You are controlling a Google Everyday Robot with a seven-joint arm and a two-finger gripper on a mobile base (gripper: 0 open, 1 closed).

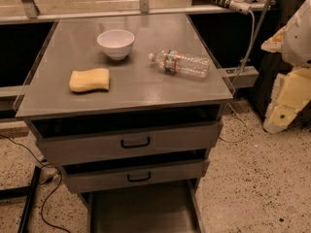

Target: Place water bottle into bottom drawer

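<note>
The water bottle (181, 63) lies on its side on the grey cabinet top (136, 89), right of centre, with its white cap pointing left. The bottom drawer (141, 210) is pulled out at the foot of the cabinet, and its dark flat floor shows nothing in it. My gripper (279, 115) hangs at the right edge of the view, off the cabinet's right side and above the level of the top. It is well away from the bottle and holds nothing that I can see.
A white bowl (116, 43) and a yellow sponge (90, 79) lie on the top, left of the bottle. Two grey drawer fronts with black handles (135, 143) stand slightly ajar above the bottom drawer. Cables run over the speckled floor (252, 178).
</note>
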